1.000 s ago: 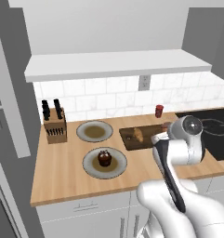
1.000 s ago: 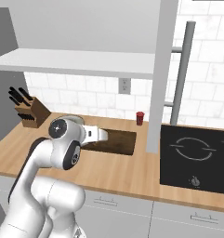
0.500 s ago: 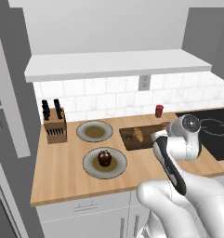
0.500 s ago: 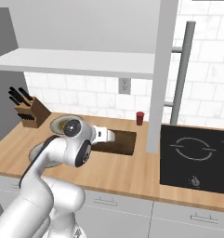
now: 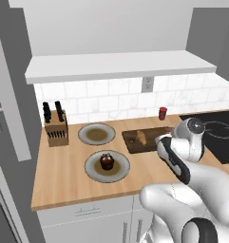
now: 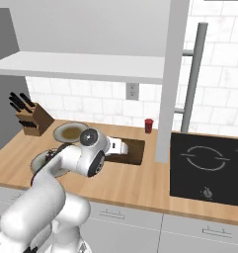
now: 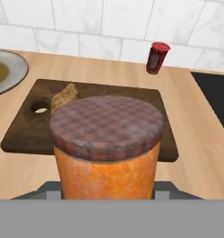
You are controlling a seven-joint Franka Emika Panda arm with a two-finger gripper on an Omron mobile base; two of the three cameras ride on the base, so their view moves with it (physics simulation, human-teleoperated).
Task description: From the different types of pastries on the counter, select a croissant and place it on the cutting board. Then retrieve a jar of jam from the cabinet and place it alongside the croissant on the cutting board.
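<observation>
Wood surface (image 7: 197, 116) under white tile. Claw (image 7: 106, 193) grips jar (image 7: 106, 153), frame centre-bottom. Board (image 7: 99, 118) lies just beyond; croissant (image 7: 63, 97) at its upper left, free space right.

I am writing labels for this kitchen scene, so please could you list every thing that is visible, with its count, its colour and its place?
croissant: 1, golden-tan, on the cutting board's left part
cutting board: 1, dark brown, on the counter
jar of jam: 1, orange with dark checked lid, in the gripper, near the board
red canister: 1, red, by the tiled wall
cupcake: 1, dark brown, on the front plate
plates: 2, grey-brown, left of the board
knife block: 1, wooden, far left
cooktop: 1, black, right
counter: 1, light tan
cabinet: 1, white, above the counter
gripper: 1, white, over the board
</observation>
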